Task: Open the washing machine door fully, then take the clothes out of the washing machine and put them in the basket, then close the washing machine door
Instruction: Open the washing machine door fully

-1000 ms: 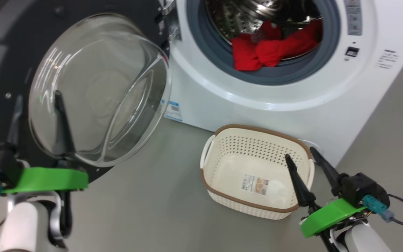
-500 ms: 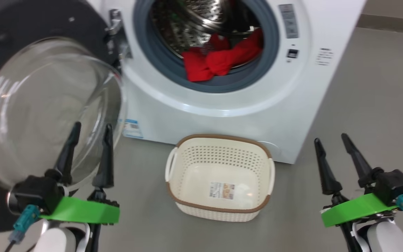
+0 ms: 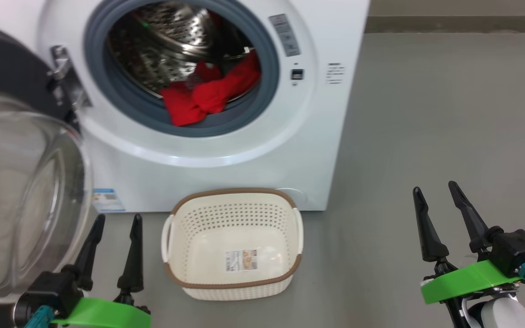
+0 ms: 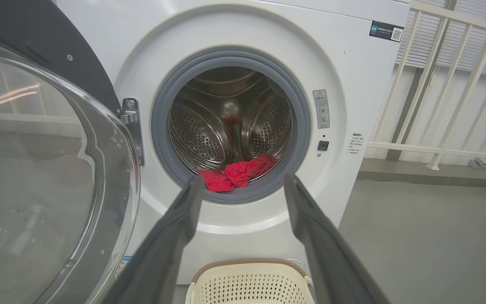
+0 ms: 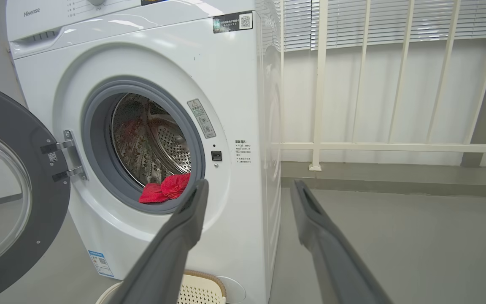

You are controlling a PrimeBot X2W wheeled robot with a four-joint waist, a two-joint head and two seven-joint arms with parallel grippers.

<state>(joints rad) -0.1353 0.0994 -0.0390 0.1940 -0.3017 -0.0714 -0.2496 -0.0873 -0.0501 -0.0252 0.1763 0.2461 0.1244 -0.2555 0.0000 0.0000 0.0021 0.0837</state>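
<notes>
Both spread and empty, the left gripper (image 3: 119,218) and right gripper (image 3: 434,187) hang back from the wide-open washing machine door (image 3: 25,182), whose glass the left one was up at a second ago, leaving the red clothes (image 3: 198,98) at the drum's lip, above the basket (image 3: 230,192), ready for unloading.

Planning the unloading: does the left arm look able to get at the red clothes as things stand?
Probably yes: the washing machine door is swung aside, nothing blocks the drum opening, and the red clothes lie at its front lip, facing the open left tool.
</notes>
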